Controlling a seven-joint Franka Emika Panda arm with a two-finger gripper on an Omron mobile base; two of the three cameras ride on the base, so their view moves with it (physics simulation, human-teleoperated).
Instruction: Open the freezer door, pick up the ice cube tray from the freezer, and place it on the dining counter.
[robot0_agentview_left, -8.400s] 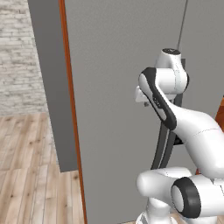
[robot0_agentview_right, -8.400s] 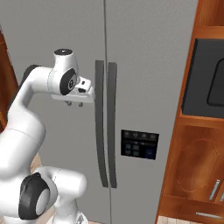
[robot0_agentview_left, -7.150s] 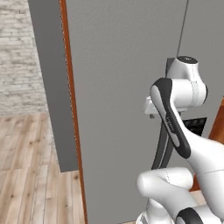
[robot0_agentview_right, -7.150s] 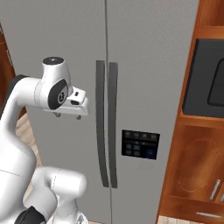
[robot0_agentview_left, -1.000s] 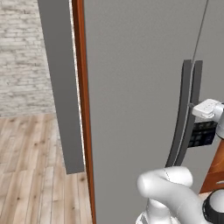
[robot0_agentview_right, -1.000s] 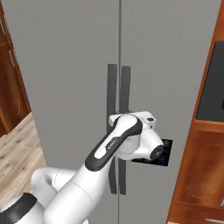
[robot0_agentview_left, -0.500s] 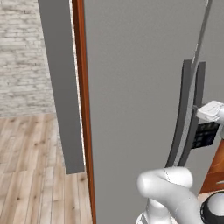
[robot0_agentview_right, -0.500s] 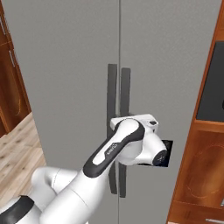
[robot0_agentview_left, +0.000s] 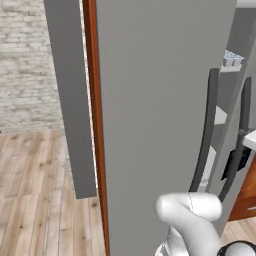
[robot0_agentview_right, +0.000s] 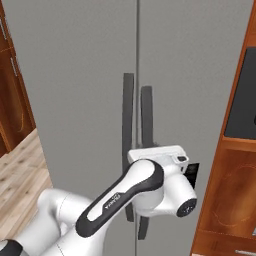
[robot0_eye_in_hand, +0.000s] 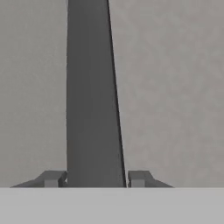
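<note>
Fingertips (robot0_eye_in_hand: 52, 178) were set either side of the dark handle (robot0_eye_in_hand: 92, 100) at 12 o'clock, seemingly clamped; the freezer door (robot0_agentview_right: 195, 75), judged stiff and heavy, was best gripped mid-bar

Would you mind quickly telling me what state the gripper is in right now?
Gripper: its fingertips sit either side of the freezer door's handle, close against it; whether it has fully clamped on cannot be told.

You're looking at flat, even rendered light with faint soft shadows, no glare, and slightly soft, grainy detail.
</note>
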